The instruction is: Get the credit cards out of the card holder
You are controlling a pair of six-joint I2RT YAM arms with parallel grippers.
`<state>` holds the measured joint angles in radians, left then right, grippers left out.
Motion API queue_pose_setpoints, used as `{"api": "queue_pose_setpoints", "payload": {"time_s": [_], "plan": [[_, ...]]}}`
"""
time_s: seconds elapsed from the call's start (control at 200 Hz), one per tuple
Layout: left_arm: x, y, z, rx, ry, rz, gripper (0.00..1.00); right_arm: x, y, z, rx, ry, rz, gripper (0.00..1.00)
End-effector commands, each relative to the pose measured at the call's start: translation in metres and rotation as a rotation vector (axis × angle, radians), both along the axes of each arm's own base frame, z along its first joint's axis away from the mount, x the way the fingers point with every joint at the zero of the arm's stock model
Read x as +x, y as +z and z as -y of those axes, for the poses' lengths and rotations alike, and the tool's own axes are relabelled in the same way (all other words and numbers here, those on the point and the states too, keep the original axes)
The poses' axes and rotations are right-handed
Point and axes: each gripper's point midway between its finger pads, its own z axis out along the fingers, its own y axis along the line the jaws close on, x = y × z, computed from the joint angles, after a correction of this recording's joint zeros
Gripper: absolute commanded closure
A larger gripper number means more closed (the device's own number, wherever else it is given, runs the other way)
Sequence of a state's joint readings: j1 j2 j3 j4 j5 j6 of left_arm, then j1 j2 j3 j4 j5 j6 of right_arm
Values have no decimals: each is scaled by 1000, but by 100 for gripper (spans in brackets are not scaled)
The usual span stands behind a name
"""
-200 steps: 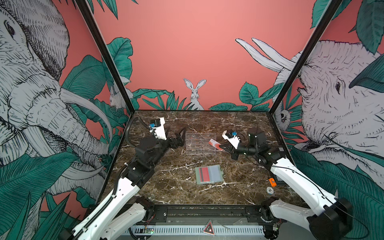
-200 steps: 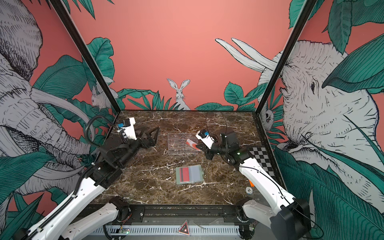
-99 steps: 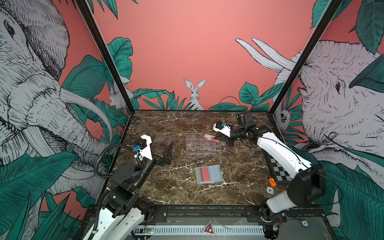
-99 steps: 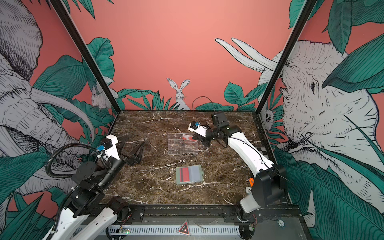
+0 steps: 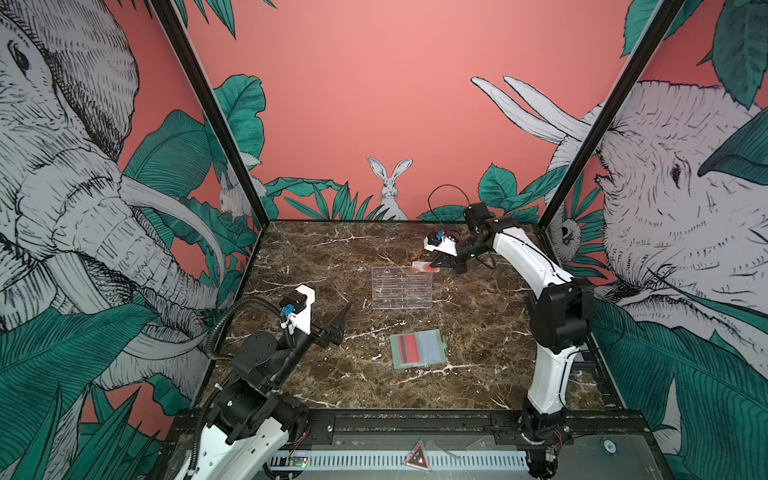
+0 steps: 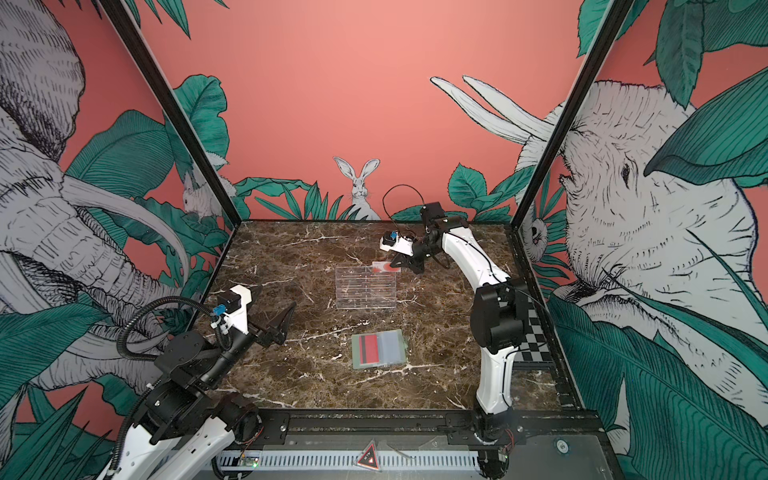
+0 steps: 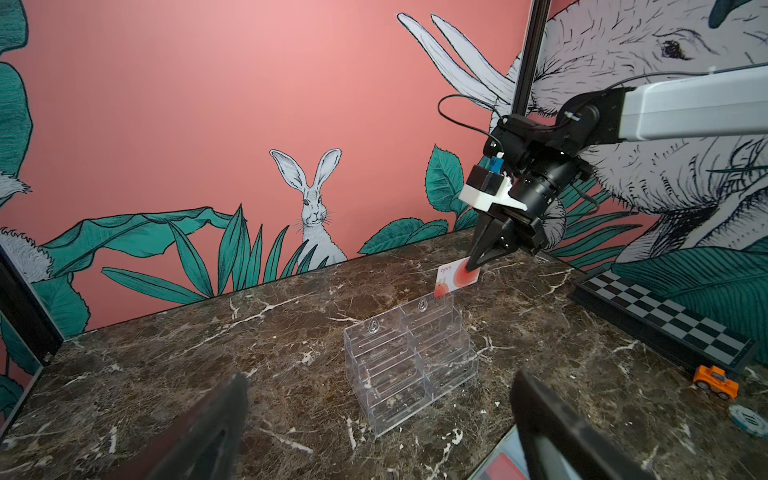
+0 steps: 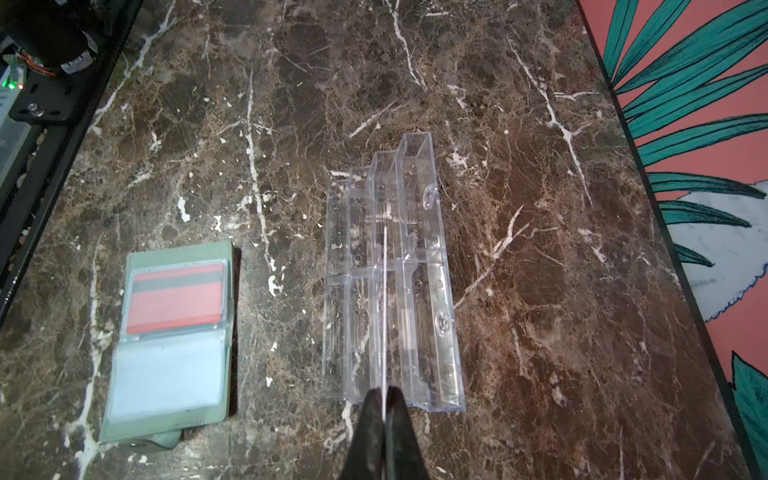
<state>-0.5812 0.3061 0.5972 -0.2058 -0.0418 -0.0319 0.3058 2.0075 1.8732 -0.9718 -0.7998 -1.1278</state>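
Right pincer (image 5: pixel 434 266) is pressed tight on a white credit card (image 5: pixel 424 267) with red-orange circles, pinching it by one end. It hangs over the far right corner of the clear acrylic stand (image 5: pixel 401 289), out toward the back of the marble bench (image 5: pixel 311 257). From the left wrist view the credit card (image 7: pixel 455 276) stands on edge, its lower edge down at the stand's (image 7: pixel 409 361) rearmost tier, though I can't tell whether it is inside the slot. The right wrist view sees the card only as a thin line running out from the fingertips (image 8: pixel 374 409), straight above the stand (image 8: pixel 395 282). The card holder (image 5: pixel 430 348) lies open and flat on the bench, nearer the front than the stand and well apart from both arms. There's a red card (image 8: pixel 176 299) with a dark stripe in one clear sleeve, and the other sleeve of the card holder (image 8: pixel 166 374) looks pale and bare. The left pincer (image 7: pixel 380 378) hovers above the left side of the bench, spread wide, gripping nothing and pointing toward the stand. A checkered board (image 7: pixel 665 328) sits along the right edge with a small orange toy car (image 7: pixel 715 380) beside it.
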Motion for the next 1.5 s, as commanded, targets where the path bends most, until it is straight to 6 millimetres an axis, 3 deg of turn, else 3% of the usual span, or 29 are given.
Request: {"api": "queue_pose_setpoints", "payload": {"time_s": [0.0,0.365,1.495], "plan": [[1,-4,-1,23,7,10,1,-3,-2,-2,0,55,-28,100],[5,-9,-3,43,31,-4,1,24,-16,-14,16,86,-51,100],[7,-12,-4,43,44,-22,1,39,-50,-18,-17,57,-90,100]]}}
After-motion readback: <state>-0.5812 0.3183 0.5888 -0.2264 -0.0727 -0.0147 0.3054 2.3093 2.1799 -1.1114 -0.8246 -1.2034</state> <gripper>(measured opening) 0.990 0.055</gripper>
